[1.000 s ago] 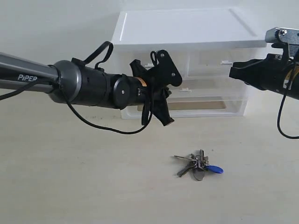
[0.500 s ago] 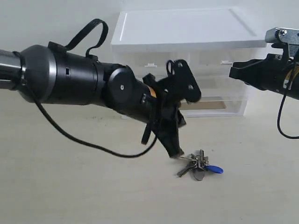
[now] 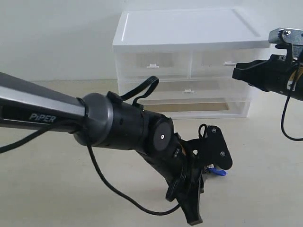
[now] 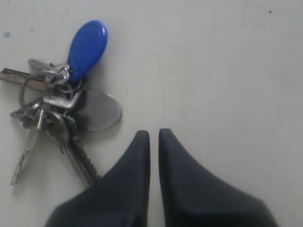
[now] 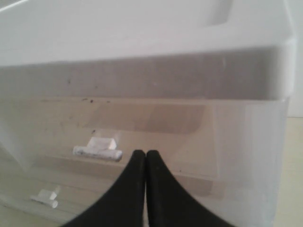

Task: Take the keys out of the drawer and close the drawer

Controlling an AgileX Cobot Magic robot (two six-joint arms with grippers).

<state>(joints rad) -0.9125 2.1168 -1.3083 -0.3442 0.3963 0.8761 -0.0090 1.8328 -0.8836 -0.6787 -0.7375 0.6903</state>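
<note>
On the pale counter (image 3: 57, 189), just beside the left arm's black fingers (image 4: 135, 161), lies the small bunch of grey metal keys with a blue tag (image 4: 61, 101). Those fingers are pressed almost together and hold nothing. The right arm's fingers (image 5: 137, 175) are pressed together too, up by the wide see-through plastic drawer (image 3: 189, 97). The keys look light, hard and slippery, and will flop; pinch the thick middle of the bunch.
</note>
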